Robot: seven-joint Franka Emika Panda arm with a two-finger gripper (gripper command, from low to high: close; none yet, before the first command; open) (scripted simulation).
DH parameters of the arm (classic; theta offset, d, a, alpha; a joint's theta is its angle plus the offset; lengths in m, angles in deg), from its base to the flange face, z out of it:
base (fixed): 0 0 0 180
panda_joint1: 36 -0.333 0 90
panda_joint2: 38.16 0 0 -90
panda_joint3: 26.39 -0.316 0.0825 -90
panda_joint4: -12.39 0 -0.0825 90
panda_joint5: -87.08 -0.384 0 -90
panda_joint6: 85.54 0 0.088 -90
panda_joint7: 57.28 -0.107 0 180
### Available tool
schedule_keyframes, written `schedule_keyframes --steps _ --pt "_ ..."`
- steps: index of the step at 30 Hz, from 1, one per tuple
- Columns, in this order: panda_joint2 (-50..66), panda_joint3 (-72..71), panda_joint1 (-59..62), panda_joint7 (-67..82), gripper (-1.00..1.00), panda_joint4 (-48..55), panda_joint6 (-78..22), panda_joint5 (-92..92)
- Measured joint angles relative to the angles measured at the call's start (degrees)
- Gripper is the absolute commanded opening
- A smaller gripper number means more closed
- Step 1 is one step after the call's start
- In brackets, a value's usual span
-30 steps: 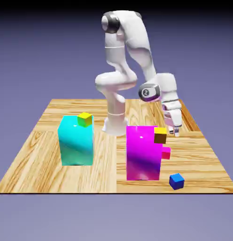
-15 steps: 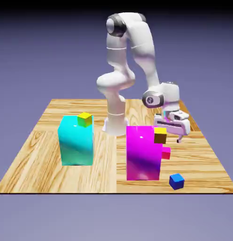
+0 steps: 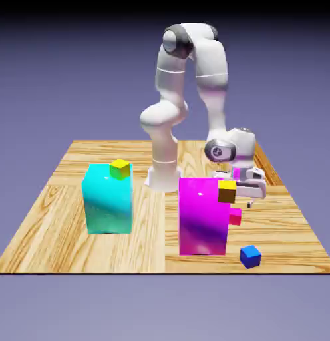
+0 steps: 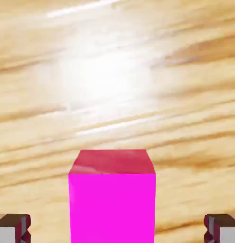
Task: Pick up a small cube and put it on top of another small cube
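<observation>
Between the grey fingertips (image 4: 222,233), the cube (image 4: 112,206) was hot pink with a crimson side; the table (image 4: 195,95) beyond had streaky tan grain.

Two tall blocks and two yellowish cubes on wood, as I saw them.
On the exterior view's left I saw a tall cyan block (image 3: 108,203) upright on the pale wood-grained table (image 3: 54,226), a bright yellow cube (image 3: 120,169) overlapping its top near the right-hand corner. A tall magenta block (image 3: 203,220) stood upright right of the middle, with a darker mustard-yellow cube (image 3: 227,192) at its upper right corner; I couldn't tell whether either pair touched. Behind everything I saw a plain blue-violet backdrop (image 3: 54,80), and in my hand view, white glare on the wood.
</observation>
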Motion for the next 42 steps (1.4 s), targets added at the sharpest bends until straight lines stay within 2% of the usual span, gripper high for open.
schedule_keyframes --steps 3,4,6,14,16,22,35,42 --pt "6.22 4.40 -3.51 -4.22 0.00 2.08 4.53 4.12" --pt "7.03 4.97 -3.96 -4.77 -1.00 2.35 5.12 4.66" --pt "7.03 4.98 -3.96 -4.78 -1.00 2.35 5.10 4.66" --pt "-9.56 -6.76 5.38 6.48 -1.00 -3.20 -7.01 -6.33" --pt "-10.37 -7.33 5.84 7.03 -1.00 -3.47 -7.60 -6.87" --pt "-11.36 -19.80 3.07 4.71 -1.00 6.16 -17.41 -9.05" --pt "-28.91 -19.13 25.07 -22.37 -1.00 16.54 -49.63 -17.72" --pt "-38.85 -9.25 39.61 -37.14 -1.00 15.54 -61.78 -21.30"
